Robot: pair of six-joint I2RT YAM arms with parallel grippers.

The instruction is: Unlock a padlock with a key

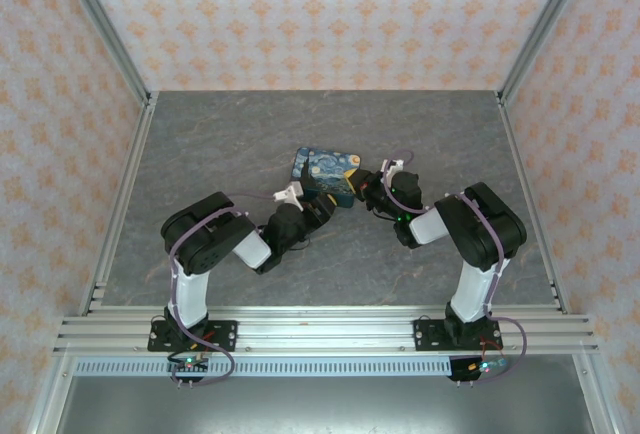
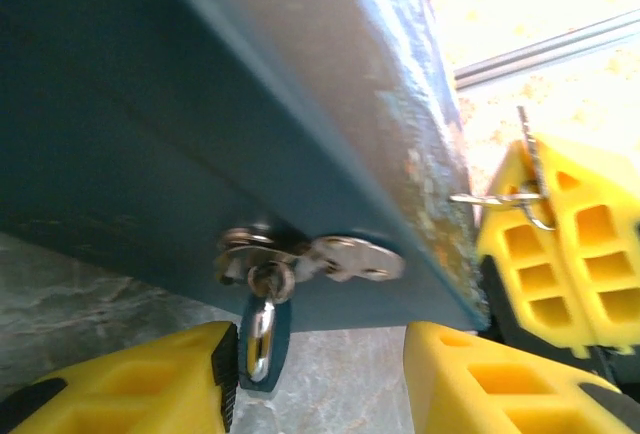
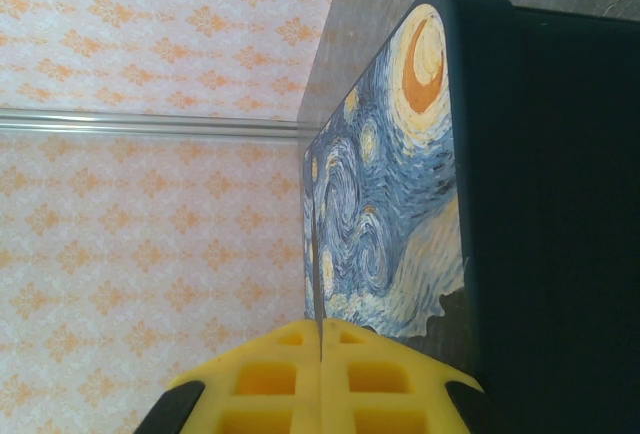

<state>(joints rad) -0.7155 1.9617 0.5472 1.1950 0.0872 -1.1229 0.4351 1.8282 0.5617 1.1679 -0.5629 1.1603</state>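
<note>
Evidently, the padlock [image 2: 266, 340] was seen hung from the hasp [image 2: 350, 259] of the box [image 1: 328, 174] near the middle of the bench [image 1: 250, 134], between the widely parted fingers of the left tool [image 2: 320, 364], while the key [image 2: 530, 154] was held pinched in the right tool [image 3: 320, 342] just beside that box.

Blurred padlock [image 2: 266, 344] (keyhole out of sight)

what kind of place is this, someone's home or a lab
Probably a robot test cell rather than a home: a grey stone-look tabletop edged by silver aluminium rails, and boxed in on three sides by orange-patterned wallpaper panels.
</note>
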